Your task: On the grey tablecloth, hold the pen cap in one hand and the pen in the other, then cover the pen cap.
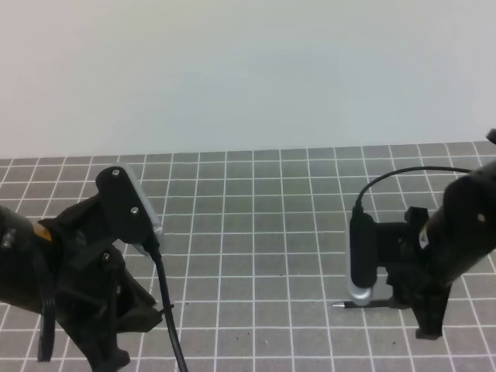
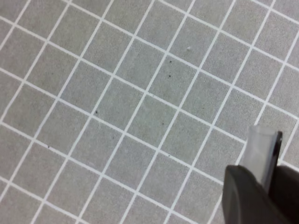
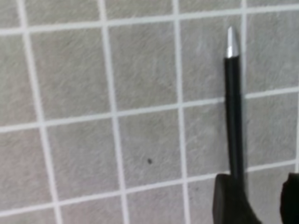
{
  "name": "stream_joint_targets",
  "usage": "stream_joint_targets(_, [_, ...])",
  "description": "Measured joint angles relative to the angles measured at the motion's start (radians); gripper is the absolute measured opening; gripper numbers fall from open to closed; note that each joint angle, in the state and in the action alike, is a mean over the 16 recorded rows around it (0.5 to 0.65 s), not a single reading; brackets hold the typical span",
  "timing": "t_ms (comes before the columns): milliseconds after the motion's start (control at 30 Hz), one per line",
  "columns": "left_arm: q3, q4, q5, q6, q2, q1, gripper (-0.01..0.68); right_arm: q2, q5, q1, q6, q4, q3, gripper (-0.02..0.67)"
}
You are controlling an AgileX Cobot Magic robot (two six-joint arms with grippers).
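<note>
The pen is a thin black stick with a silver tip, pointing up in the right wrist view. It lies along the left finger of my right gripper, whose fingers stand apart, open. From above, the pen points left on the grey tablecloth, its rear end inside the right gripper. My left gripper is shut on a short piece with a pale face and dark edge, seemingly the pen cap. It hovers over the cloth. From above, the left gripper is low at the left, and the cap is hidden.
A pale wall rises behind the cloth's far edge. Black cables hang from both wrist cameras, one on the left and one on the right. A few dark specks dot the cloth.
</note>
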Motion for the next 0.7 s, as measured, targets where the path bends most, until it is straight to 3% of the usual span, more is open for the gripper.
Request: stream_joint_targets(700, [0.0, -0.006, 0.019, -0.001, 0.0, 0.0, 0.057, 0.193, 0.079, -0.002, -0.012, -0.022, -0.12, 0.264])
